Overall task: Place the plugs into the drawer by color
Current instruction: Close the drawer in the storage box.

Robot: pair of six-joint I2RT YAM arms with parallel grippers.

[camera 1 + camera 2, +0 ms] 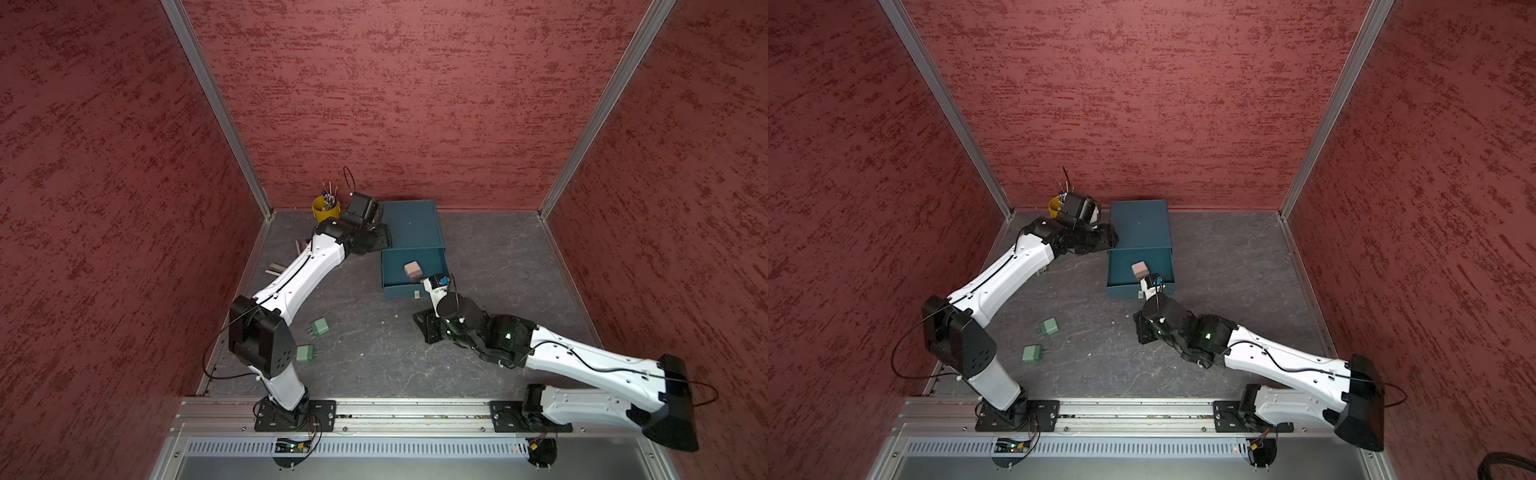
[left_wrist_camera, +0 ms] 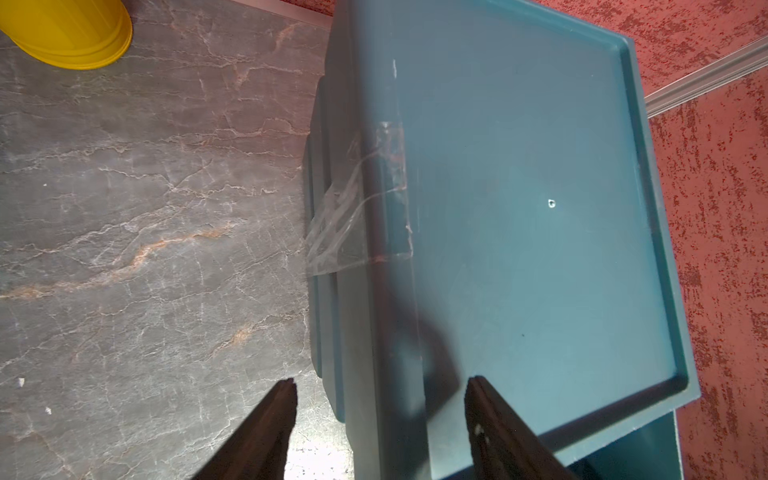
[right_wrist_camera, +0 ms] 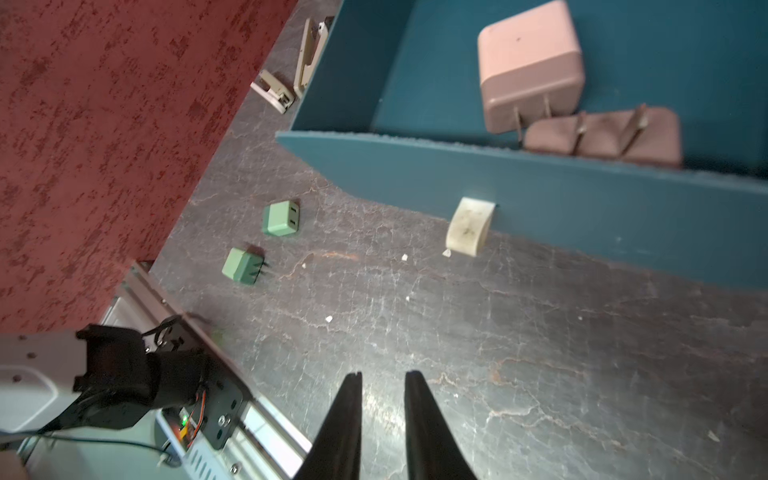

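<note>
The teal cabinet (image 1: 411, 224) stands at the back, and its drawer (image 1: 399, 291) is pulled out toward me. Two brownish-pink plugs lie inside the drawer; one (image 3: 530, 62) lies beside the other (image 3: 602, 137), and only one (image 1: 412, 270) shows from above. Two green plugs (image 1: 320, 326) (image 1: 305, 353) lie on the floor near the left arm. My left gripper (image 2: 382, 380) is open and straddles the cabinet's left top edge (image 2: 374, 291) without touching it. My right gripper (image 3: 382, 374) hangs over bare floor in front of the drawer, its fingers a narrow gap apart with nothing between them.
A yellow cup of pens (image 1: 326, 208) stands left of the cabinet. A metal stapler (image 3: 309, 50) and a second small metal tool (image 3: 276, 89) lie by the left wall. A white pull tab (image 3: 469, 226) sticks out of the drawer's front. Red walls close in three sides.
</note>
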